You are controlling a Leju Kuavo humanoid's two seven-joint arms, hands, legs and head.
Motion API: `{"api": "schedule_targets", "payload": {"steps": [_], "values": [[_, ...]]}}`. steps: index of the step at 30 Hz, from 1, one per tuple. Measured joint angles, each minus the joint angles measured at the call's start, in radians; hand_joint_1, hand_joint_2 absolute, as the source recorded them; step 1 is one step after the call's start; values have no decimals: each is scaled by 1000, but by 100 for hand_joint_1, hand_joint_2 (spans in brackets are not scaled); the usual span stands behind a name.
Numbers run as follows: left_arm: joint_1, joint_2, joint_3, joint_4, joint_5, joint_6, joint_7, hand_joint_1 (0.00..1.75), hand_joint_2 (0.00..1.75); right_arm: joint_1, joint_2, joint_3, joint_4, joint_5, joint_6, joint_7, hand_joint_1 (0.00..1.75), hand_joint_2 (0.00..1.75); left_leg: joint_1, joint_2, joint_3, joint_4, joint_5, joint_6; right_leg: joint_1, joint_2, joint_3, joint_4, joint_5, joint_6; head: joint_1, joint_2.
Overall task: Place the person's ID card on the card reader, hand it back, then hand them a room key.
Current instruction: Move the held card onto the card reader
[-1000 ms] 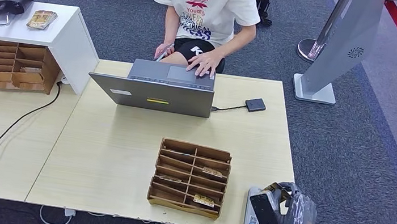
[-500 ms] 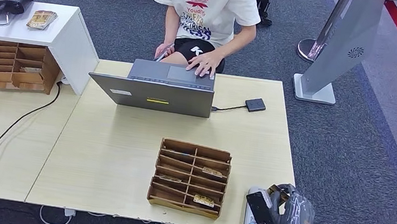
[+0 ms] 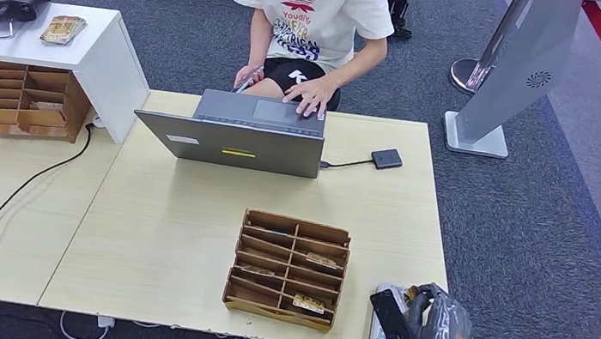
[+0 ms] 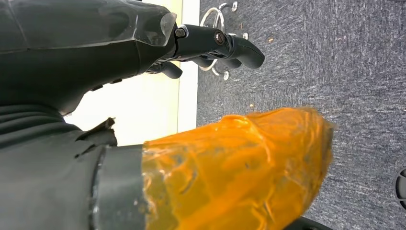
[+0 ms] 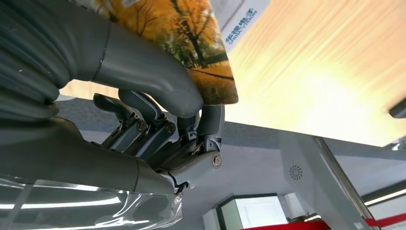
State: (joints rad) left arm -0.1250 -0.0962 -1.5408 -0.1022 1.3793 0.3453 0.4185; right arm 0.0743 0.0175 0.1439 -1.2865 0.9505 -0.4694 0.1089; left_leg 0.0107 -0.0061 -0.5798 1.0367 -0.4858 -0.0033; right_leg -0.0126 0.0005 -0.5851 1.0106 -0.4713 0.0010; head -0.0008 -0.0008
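R hand sits at the near-right corner of the pale wood tabletop, thumb and fingers pinched on a thin card printed w/ orange autumn trees. In the right wrist view the thumb presses down on the card's edge w/ fingers under it, so it's a clamp grip, prob. so the card stays flat for laying down. Under the hand lies a small white card reader w/ printed label, right at the table corner; card is held just over or on it, can't tell if touching. Judging by this, the step in hand is the ID-on-reader part. L hand hangs off the table's near edge above grey carpet, dark fingers stretched out open w/ nothing in them, orange-taped thumb in front; idle, kept out of the way. Brown cardboard compartment tray stands mid-table, left of the reader, a few small cards in its slots, likely the room keys, near enough for the next pick. Person in a white tee sits at the far side behind a grey open laptop, one hand on it, the other in the lap holding something, not yet reaching for anything.
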Motion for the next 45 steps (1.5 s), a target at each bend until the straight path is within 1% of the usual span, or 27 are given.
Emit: {"api": "schedule_targets", "payload": {"steps": [10, 30, 45], "values": [[-1, 0, 0, 0, -14, -2, 0, 0, 0, -35, 0, -20, 62, 5, 7, 0, 175, 175, 0, 1, 1, 0, 0, 0, 0, 0, 1, 0, 0, 0, 0, 0], [-1, 0, 0, 0, 3, -10, -1, 0, 0, -39, 0, -28, 87, 173, 0, 78, 175, 175, 0, 1, 2, 0, 0, 0, 0, 0, 2, 0, 0, 0, 0, 0], [-1, 0, 0, 0, 3, -10, -2, 0, 0, -37, 0, -27, 84, 240, 7, 104, 175, 175, 0, 1, 2, 0, 0, 0, 0, 0, 2, 0, 0, 0, 0, 0]]}}
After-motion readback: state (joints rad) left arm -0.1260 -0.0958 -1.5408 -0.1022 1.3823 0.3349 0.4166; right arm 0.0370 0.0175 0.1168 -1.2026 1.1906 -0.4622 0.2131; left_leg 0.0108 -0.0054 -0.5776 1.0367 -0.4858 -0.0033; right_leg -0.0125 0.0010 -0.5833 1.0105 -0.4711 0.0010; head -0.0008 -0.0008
